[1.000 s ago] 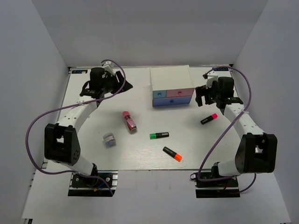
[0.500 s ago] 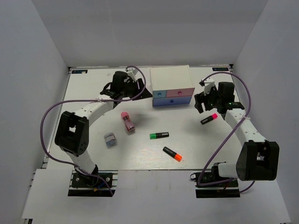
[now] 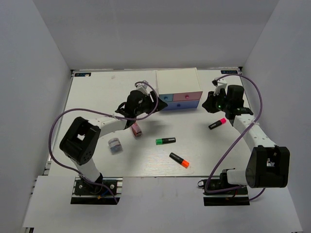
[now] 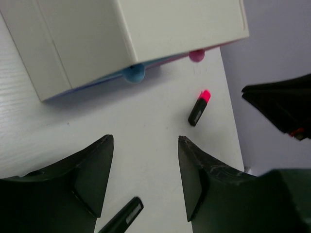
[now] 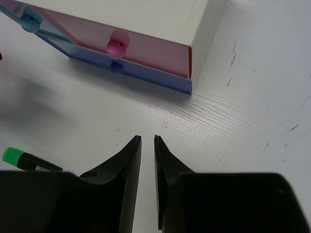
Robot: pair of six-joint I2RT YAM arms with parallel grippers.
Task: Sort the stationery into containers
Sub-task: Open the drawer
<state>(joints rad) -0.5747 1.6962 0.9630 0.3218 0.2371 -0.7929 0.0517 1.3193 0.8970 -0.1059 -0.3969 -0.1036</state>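
Left gripper (image 4: 146, 145), jaws spread and empty, was found pointed at the light-blue knob (image 4: 133, 73) of the drawer box (image 4: 170, 24) just ahead, closer than the nearly-closed right gripper (image 5: 147, 145)

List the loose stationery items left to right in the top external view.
grey-blue piece → pink oblong item → green-capped highlighter → orange-capped highlighter → pink-capped highlighter
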